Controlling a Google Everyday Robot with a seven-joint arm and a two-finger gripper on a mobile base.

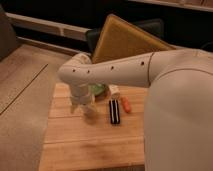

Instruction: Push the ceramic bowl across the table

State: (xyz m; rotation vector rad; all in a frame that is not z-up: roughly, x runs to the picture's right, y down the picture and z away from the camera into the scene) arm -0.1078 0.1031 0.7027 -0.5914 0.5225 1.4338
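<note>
hand (85, 108) well above far-left desk (90, 147), grip state unreadable | ceramic bowl (98, 90) just behind it, half hidden by arm (120, 67) | no push under way; hand still and touching nothing

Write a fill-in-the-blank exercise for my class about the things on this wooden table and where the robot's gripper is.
1. The visible part of the ceramic bowl on the table is ____.
2. In the picture, the gripper hangs well above the table to the ____ of the black object.
3. The small item beside the black object is coloured ____.
Missing words: green; left; orange.
</note>
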